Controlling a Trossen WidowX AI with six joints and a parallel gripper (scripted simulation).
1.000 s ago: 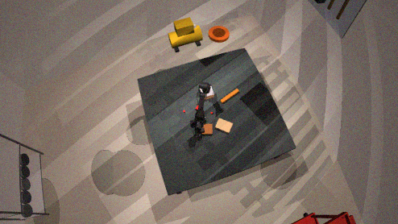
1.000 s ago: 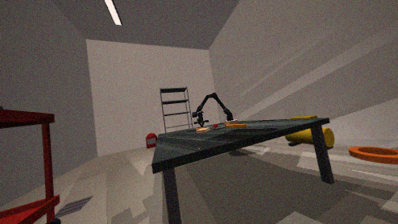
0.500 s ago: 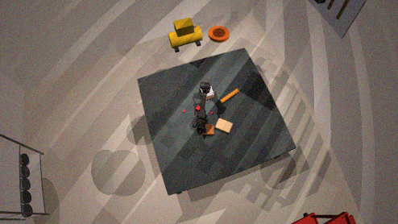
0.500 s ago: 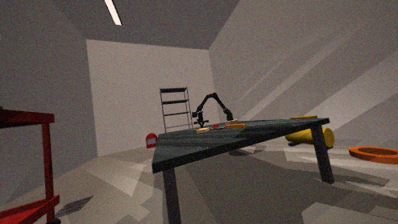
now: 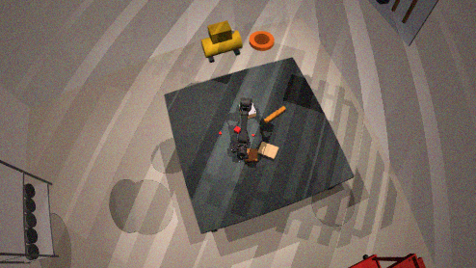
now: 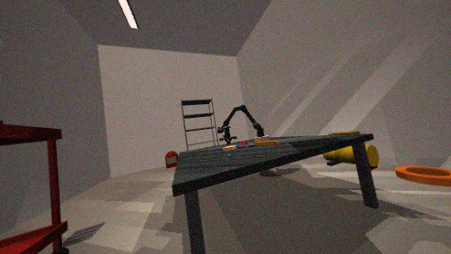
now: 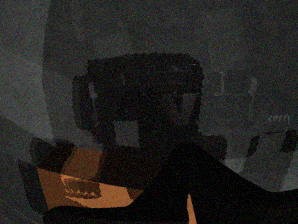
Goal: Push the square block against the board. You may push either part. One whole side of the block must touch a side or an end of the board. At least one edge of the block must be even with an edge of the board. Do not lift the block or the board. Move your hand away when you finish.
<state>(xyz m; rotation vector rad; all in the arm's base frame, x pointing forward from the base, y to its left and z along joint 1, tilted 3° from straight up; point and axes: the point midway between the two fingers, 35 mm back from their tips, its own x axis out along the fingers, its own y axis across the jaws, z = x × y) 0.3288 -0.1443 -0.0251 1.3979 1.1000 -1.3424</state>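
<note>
The tan board lies flat near the middle of the dark table (image 5: 299,169) (image 6: 256,162). The darker brown square block lies against its left side. The orange bar (image 5: 275,114) (image 6: 267,142) lies apart from the block, farther toward the arm's base, at a slant. My gripper (image 5: 241,150) (image 6: 226,138) is shut and sits low at the table, just left of the block. The wrist view is dark; an orange-brown surface (image 7: 76,185) shows low left under the fingers.
Two small red marks (image 5: 237,129) (image 5: 220,132) lie on the table left of the arm. On the floor are a yellow tank (image 5: 222,40) (image 6: 351,154), an orange ring (image 5: 261,40) (image 6: 422,174), a shelf rack (image 5: 24,217) (image 6: 199,123) and a red cart (image 5: 385,262) (image 6: 27,183).
</note>
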